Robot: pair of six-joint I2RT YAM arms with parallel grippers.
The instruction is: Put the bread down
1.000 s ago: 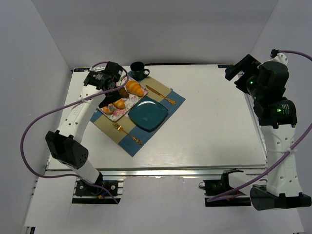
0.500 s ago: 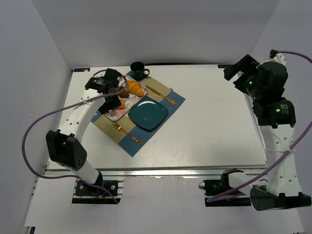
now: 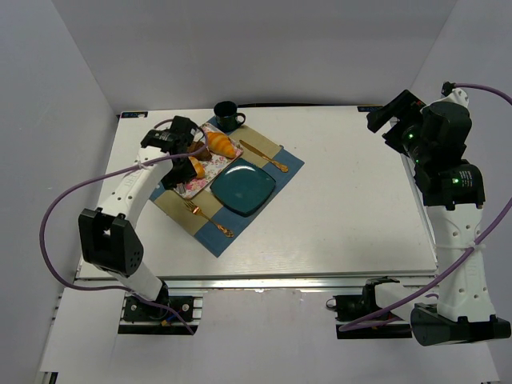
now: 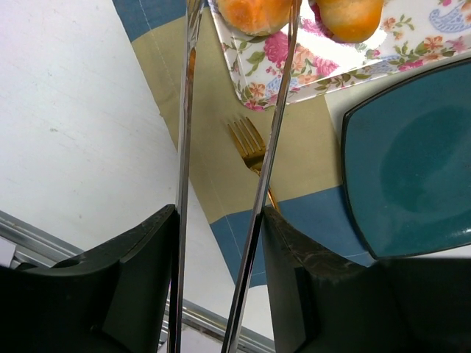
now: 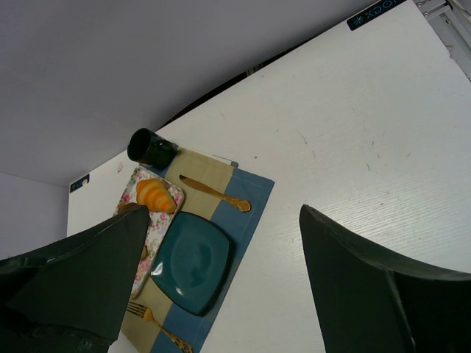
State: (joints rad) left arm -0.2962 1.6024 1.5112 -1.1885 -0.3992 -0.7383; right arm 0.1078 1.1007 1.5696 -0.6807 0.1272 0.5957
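My left gripper [image 4: 219,220] is shut on a pair of metal tongs [image 4: 276,140]. The two tong arms reach forward to either side of an orange bread roll [image 4: 254,13] on the floral tray [image 4: 309,73]. A second roll [image 4: 349,18] lies just right of it. In the top view the left gripper [image 3: 180,152] hangs over the tray's left end, and a croissant [image 3: 222,145] lies at the far end. The empty teal plate [image 3: 243,186] sits beside the tray. My right gripper [image 5: 224,213] is open and empty, raised at the far right [image 3: 392,120].
A blue and tan placemat [image 3: 284,168] lies under the tray and plate. A gold knife [image 3: 264,156] is on its far side, a gold fork [image 3: 210,218] on its near side, and a dark cup [image 3: 226,116] stands behind the mat. The white table [image 3: 360,208] extends right.
My left gripper has moved down with the tongs, over the tray's left end. The right arm has not moved.
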